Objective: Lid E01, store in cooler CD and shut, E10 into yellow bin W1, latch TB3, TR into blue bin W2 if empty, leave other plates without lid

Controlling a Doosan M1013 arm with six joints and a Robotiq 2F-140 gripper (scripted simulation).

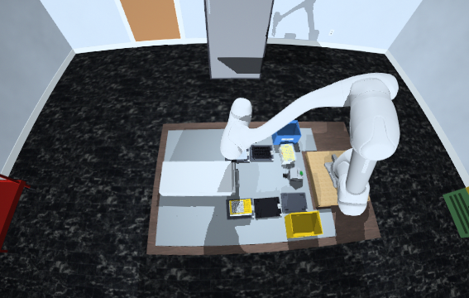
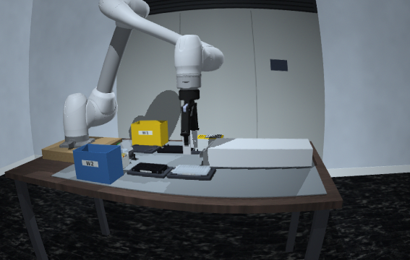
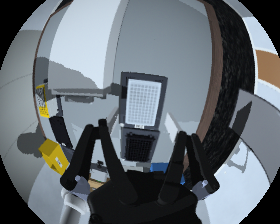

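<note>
The end effector [image 2: 189, 141] hangs low over the worktop [image 2: 226, 202], right by the front end of the white cooler [image 2: 260, 152], with its fingers spread partway and nothing between them. The white plate [image 2: 191, 170] sits in its dark nest near the front edge, beside a black nest [image 2: 149, 168] and the blue bin [image 2: 97, 162]. The yellow bin [image 2: 149, 132] stands farther back, near the arm's base.
</note>
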